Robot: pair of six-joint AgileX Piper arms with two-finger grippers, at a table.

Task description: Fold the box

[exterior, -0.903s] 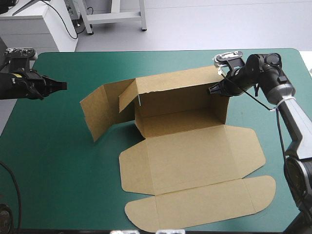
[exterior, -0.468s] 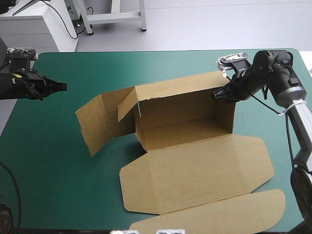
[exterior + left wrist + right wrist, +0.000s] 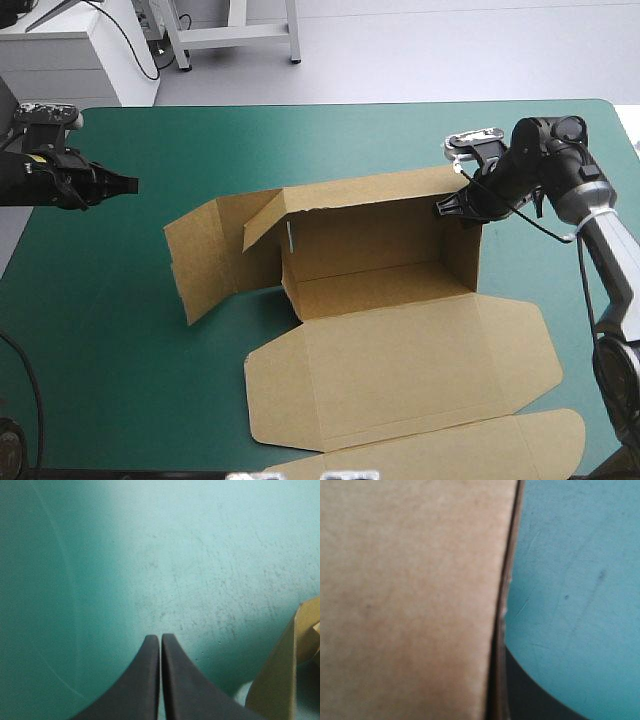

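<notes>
While right hand (image 3: pixel 446 207) pinches box (image 3: pixel 370 235) back-wall corner, left hand (image 3: pixel 128 184) clenched empty over teal-green cover (image 3: pixel 120 330).

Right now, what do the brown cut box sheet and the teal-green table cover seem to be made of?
The brown box: matte paper board, probably cardboard; it holds sharp creases and shows a thin edge. The teal-green cover: a smooth, dull mat, maybe rubber or vinyl; scuffs mark it.

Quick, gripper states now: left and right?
Left gripper: shut, empty.
Right gripper: shut on the box, at its raised wall's corner.
</notes>
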